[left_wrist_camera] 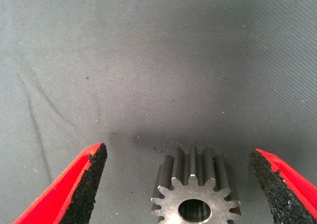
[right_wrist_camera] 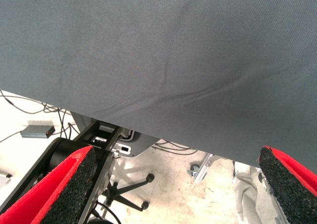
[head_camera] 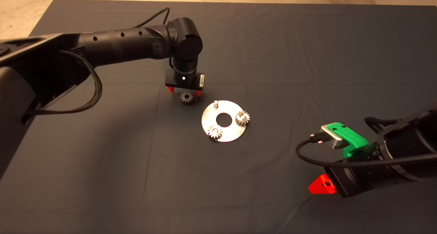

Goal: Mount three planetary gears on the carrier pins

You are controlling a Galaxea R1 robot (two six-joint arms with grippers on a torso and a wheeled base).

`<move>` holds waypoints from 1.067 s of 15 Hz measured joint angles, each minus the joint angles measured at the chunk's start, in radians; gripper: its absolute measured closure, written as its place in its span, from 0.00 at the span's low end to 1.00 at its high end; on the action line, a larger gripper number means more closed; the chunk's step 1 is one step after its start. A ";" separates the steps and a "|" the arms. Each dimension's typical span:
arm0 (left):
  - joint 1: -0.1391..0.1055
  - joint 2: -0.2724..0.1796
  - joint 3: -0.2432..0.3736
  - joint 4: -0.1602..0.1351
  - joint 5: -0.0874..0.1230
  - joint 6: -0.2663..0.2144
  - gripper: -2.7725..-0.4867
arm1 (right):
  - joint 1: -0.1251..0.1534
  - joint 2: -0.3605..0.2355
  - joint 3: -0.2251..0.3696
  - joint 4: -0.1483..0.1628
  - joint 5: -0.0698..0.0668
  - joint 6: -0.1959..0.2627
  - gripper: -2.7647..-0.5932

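Two gears [head_camera: 228, 124] pinned, third [head_camera: 186, 98] loose

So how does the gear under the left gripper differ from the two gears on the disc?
The loose gear lies on the mat beside the disc, between the open left gripper fingers; the two mounted gears sit on carrier pins. One pin stands bare. All three look alike.

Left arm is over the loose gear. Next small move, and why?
Probably lower a touch and close the fingers on the loose gear: it lies flat on the mat between the open left gripper, untouched. Two gears already sit on the disc; one pin is bare.
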 joint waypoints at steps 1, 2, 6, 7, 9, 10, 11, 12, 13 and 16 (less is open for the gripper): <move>0.000 0.000 0.000 0.000 0.000 -0.004 0.30 | -0.002 0.000 0.000 0.000 0.000 0.000 0.14; 0.000 -0.001 0.000 0.000 0.001 -0.015 0.30 | -0.003 0.000 0.000 0.000 -0.001 0.000 0.14; 0.000 -0.003 0.000 0.000 0.000 -0.056 0.30 | -0.003 0.000 0.000 0.000 0.000 0.000 0.14; 0.000 -0.004 0.000 0.000 0.000 -0.065 0.35 | -0.003 0.000 0.000 0.000 0.000 0.000 0.14; 0.000 -0.008 0.000 0.000 0.000 -0.090 0.37 | -0.003 0.000 0.000 0.000 0.000 0.000 0.14; 0.000 -0.009 0.000 0.000 0.001 -0.100 0.37 | -0.003 0.000 0.000 0.000 0.000 0.000 0.14; 0.000 -0.009 0.000 0.000 0.000 -0.106 0.37 | -0.003 0.000 0.000 0.000 0.000 0.000 0.14; 0.000 -0.009 0.000 0.000 0.000 -0.112 0.37 | -0.003 0.000 0.000 0.000 0.000 0.000 0.14; 0.000 -0.009 0.000 0.000 0.000 -0.127 0.37 | -0.003 0.000 0.000 0.000 0.000 0.000 0.14; 0.000 -0.013 0.000 -0.005 0.000 -0.152 0.37 | -0.003 0.000 0.000 0.000 0.000 0.000 0.14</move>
